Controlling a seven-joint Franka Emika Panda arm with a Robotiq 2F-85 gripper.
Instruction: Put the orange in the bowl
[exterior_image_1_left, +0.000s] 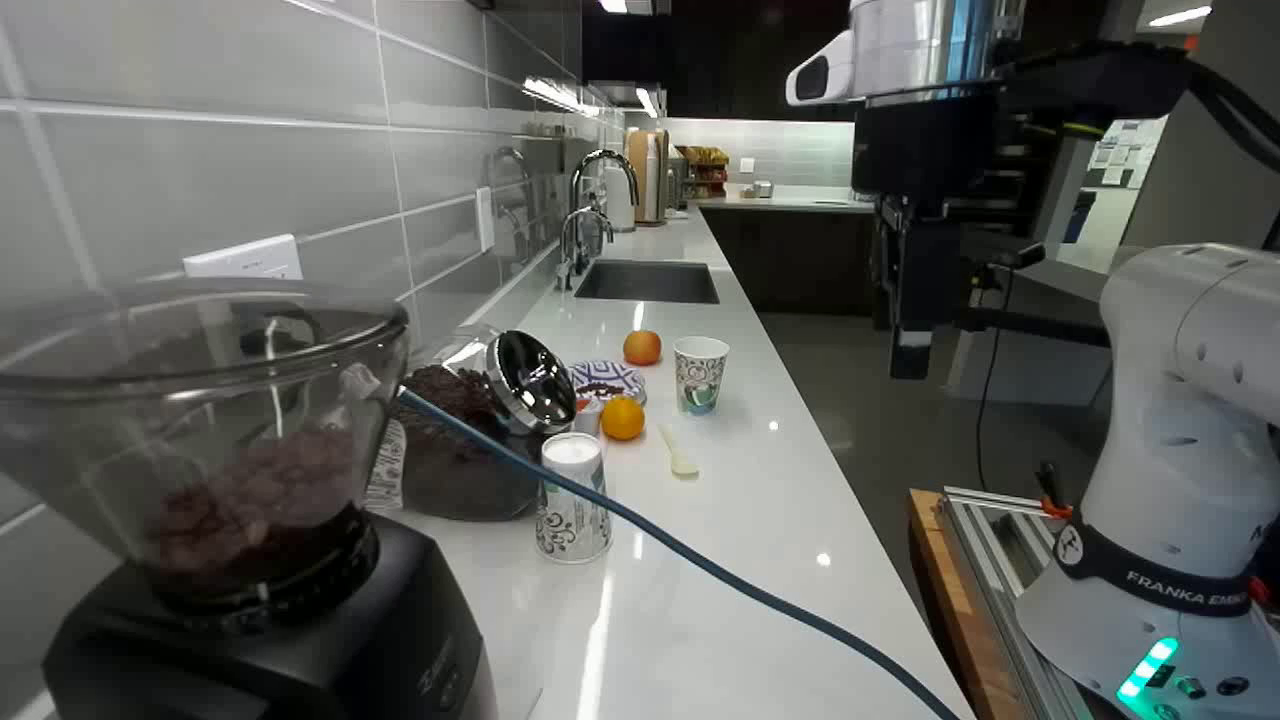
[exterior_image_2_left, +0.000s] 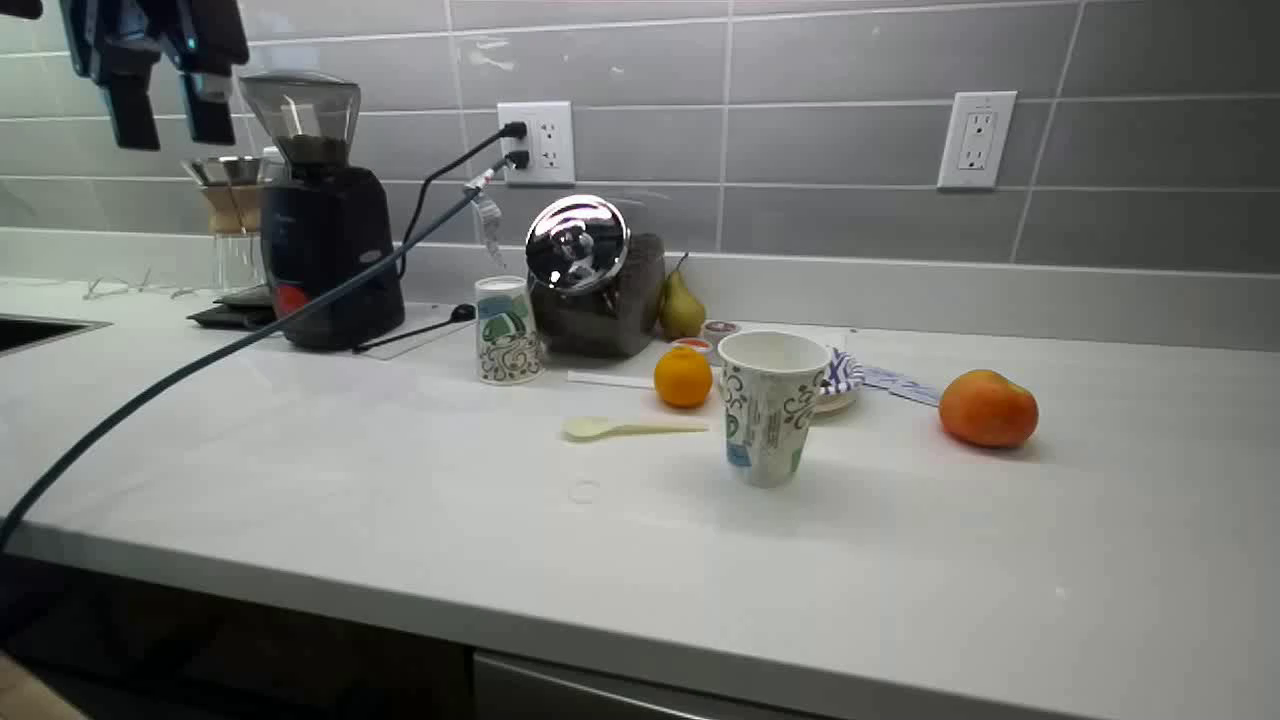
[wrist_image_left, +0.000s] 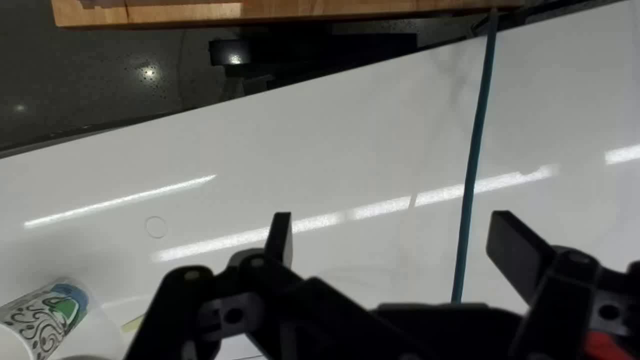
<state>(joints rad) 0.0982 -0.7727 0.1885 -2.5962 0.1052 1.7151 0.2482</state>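
The orange (exterior_image_1_left: 623, 418) is a small, round, bright-orange fruit lying on the white counter. It also shows in an exterior view (exterior_image_2_left: 683, 377), left of the upright paper cup. A shallow blue-and-white patterned bowl (exterior_image_1_left: 612, 372) lies just beyond the orange. It shows partly hidden behind the cup in an exterior view (exterior_image_2_left: 845, 372). My gripper (exterior_image_1_left: 908, 355) is open and empty, high above and well away from both. It hangs at the upper left of an exterior view (exterior_image_2_left: 170, 118). In the wrist view its spread fingers (wrist_image_left: 392, 235) have only counter and the blue cable below. Orange and bowl are out of the wrist view.
An upright paper cup (exterior_image_2_left: 768, 410), an upturned cup (exterior_image_2_left: 508, 335), a pale spoon (exterior_image_2_left: 630, 428) and a larger reddish fruit (exterior_image_2_left: 988, 408) stand around. A blue cable (exterior_image_1_left: 680, 545) crosses the counter. A glass jar (exterior_image_1_left: 460, 440) and coffee grinder (exterior_image_1_left: 260, 620) stand by the wall.
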